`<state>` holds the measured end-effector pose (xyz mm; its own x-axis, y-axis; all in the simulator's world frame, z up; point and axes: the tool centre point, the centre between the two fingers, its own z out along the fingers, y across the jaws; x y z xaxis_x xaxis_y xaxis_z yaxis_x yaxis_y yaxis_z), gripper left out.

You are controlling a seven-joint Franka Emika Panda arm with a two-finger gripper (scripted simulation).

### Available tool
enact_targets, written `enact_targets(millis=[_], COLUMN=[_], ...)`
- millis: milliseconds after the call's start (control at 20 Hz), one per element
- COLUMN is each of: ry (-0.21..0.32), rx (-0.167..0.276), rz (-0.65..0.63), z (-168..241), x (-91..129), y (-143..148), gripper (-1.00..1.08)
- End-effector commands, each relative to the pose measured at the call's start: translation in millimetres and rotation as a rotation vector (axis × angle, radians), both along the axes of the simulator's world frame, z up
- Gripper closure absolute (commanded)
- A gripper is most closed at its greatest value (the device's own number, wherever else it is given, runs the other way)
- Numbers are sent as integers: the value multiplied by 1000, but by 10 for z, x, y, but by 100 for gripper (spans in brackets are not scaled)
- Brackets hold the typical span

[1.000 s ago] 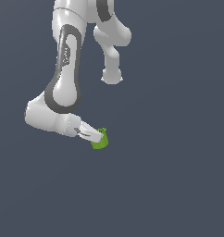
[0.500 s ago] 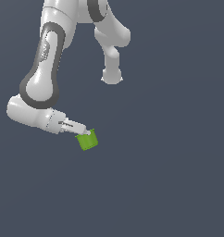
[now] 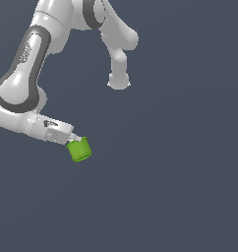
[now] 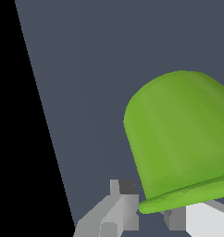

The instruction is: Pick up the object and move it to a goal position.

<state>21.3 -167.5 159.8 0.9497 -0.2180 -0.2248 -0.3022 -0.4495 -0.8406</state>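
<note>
Two fingers (image 4: 118, 208) of your gripper (image 3: 74, 141) clamp the green cup (image 3: 79, 150) at its rim end. You can see the cup tilted, its long axis roughly in line with the fingers and its closed end aimed down toward the exterior view's right. It sits at the arm's (image 3: 22, 69) tip, against the dark counter (image 3: 180, 187).

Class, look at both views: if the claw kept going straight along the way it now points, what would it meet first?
The green cup: it already sits at the tip of the claw. Beyond the cup, only plain grey surface shows; how far off that lies cannot be judged.
</note>
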Motion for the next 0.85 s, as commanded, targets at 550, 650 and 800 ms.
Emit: enact_targets(millis=[550,650,800], ry=[-177,-182,-183], rx=[56,58,59], rz=[52,54,55], z=[63,64,63], x=[42,46,50], y=[-440,-454,-458], gripper=[108,108,108])
